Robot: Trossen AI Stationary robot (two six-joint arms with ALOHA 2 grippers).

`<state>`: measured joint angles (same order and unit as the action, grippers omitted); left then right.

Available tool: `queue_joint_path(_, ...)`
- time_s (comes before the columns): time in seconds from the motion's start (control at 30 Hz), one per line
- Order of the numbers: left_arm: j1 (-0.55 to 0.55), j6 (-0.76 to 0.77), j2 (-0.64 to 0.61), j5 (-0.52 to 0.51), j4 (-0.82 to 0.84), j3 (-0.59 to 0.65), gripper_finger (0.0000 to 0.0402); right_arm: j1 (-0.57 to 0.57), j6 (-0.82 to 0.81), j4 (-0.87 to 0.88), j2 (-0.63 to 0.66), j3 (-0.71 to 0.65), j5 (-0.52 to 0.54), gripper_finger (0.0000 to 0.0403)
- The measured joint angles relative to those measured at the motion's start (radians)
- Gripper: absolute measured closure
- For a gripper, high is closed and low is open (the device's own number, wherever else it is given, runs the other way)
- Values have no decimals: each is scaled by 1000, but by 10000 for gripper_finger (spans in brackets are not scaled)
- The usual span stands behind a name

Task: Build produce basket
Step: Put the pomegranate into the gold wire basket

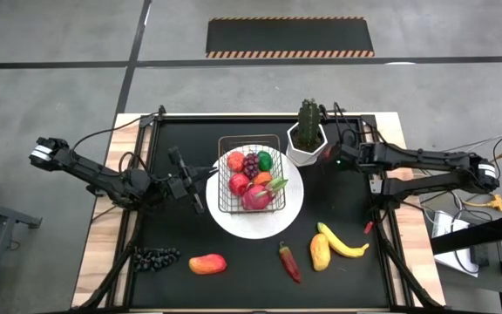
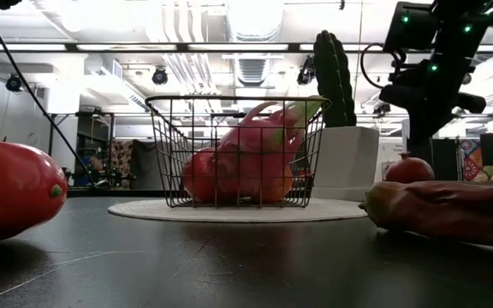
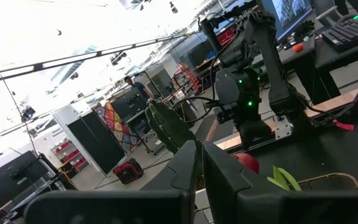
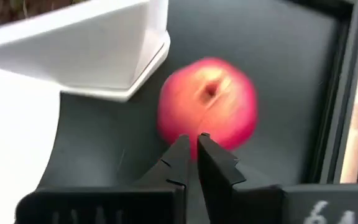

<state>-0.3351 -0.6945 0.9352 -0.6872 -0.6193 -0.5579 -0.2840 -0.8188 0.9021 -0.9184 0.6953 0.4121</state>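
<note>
From above, the wire basket [image 1: 250, 174] sits on a round white plate [image 1: 234, 222] at the table's middle, holding red apples, grapes, a green piece, an orange and a pink dragonfruit [image 1: 256, 197]. On the black mat outside it lie dark grapes [image 1: 153, 257], a mango [image 1: 207, 263], a red chili [image 1: 288, 262] and a banana [image 1: 342, 244]. The left gripper [image 1: 200, 179] hangs just beside the basket's left side, fingers together and empty. The right gripper [image 1: 331, 155] is beside the white cactus pot [image 1: 305, 148], fingers nearly together, holding nothing. The right wrist view shows what lies under it: a red apple [image 4: 207, 107] on the mat, next to the pot's corner. The low view shows that apple [image 2: 410, 168] resting on the table beyond the chili [image 2: 452, 210].
</note>
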Motion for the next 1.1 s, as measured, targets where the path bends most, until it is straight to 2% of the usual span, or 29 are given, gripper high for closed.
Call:
queue_joint_path(0.13, 0, 0, 0, 0, 0, 0, 391, 0, -1, 36, 0, 16, 0, 322)
queue_joint_path(0.37, 0, 0, 0, 0, 0, 0, 391, -5, -77, 29, -25, -1, 229, 174)
queue_joint_path(0.47, 0, 0, 0, 0, 0, 0, 391, -5, -98, 6, -50, -33, 266, 118)
queue_joint_path(0.6, 0, 0, 0, 0, 0, 0, 391, -5, -84, -119, -76, -111, 292, 69)
queue_joint_path(0.7, 0, 0, 0, 0, 0, 0, 391, -12, -87, -172, -82, -147, 342, 53)
queue_joint_path(0.83, 0, 0, 0, 0, 0, 0, 391, -52, -96, -176, -76, -152, 396, 56)
queue_joint_path(0.97, 0, 0, 0, 0, 0, 0, 391, -109, -38, -174, -59, -137, 393, 67)
queue_joint_path(1.1, 0, 0, 0, 0, 1, 0, 391, -178, 32, -174, -23, -109, 317, 74)
